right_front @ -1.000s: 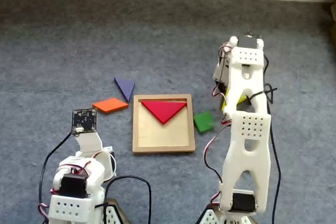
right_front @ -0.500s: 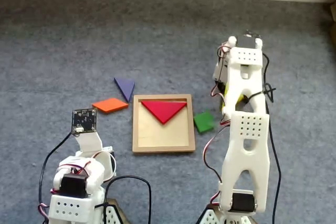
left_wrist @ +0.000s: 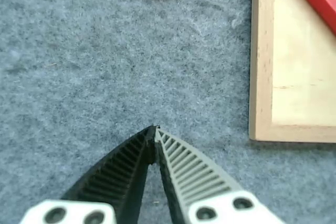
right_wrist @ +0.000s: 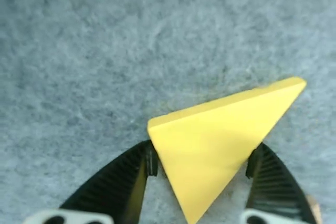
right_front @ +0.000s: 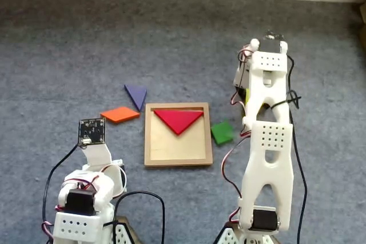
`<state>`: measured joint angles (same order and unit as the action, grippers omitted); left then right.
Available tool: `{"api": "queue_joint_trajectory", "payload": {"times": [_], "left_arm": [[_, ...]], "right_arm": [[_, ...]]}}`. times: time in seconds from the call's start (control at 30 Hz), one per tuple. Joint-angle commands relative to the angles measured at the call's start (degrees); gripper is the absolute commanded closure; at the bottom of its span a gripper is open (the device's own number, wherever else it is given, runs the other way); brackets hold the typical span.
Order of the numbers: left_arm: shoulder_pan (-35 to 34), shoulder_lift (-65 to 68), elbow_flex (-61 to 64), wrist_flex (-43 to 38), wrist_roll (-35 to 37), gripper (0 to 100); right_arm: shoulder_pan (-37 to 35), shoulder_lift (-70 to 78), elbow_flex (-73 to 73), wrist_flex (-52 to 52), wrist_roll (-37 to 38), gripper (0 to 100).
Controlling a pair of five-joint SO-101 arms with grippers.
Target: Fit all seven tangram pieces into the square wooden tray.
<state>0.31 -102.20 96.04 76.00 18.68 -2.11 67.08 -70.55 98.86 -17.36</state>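
A mottled blue-grey carpet (right_front: 68, 44) underlies a pale wood tray (right_front: 178, 163), its rim a shade darker tan than its floor. A red triangle (right_front: 178, 119) shows inside it. Around the tray lie an orange piece (right_front: 119, 114), a purple triangle (right_front: 136, 95) and a green square (right_front: 222, 132). The yellow triangle (right_wrist: 220, 140) is plain and bright. Both arms, left (right_front: 86, 198) and right (right_front: 267, 141), are white with black motors, red and black wires, and panels patterned with rows of small holes. The left gripper (left_wrist: 154, 132) has one black ribbed finger and one grey; the right gripper (right_wrist: 203, 160) has black ribbed fingers.
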Motion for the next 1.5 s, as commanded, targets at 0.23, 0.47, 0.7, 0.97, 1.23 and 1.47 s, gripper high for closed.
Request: {"api": "queue_joint_trajectory", "payload": {"times": [0.23,0.47,0.7,0.97,1.23,1.47], "left_arm": [[0.7,-1.6,1.1,0.2,-0.2,99],[0.7,-1.6,1.1,0.2,-0.2,99],[0.7,-1.6,1.1,0.2,-0.2,99],[0.7,-1.6,1.1,0.2,-0.2,99],[0.7,-1.6,1.1,0.2,-0.2,99],[0.7,-1.6,1.1,0.2,-0.2,99]], "right_arm": [[-2.2,-0.2,-7.3,0.8,-9.7,59.4],[-1.9,-0.2,-6.8,-2.9,-14.2,59.4],[-0.5,-0.2,-7.3,-2.9,-18.4,59.4],[1.7,-0.2,-7.2,-2.9,-21.3,59.5],[1.9,-0.2,-6.9,-2.6,-21.3,59.5],[1.9,-0.2,-7.1,-2.7,-20.7,70.3]]}}
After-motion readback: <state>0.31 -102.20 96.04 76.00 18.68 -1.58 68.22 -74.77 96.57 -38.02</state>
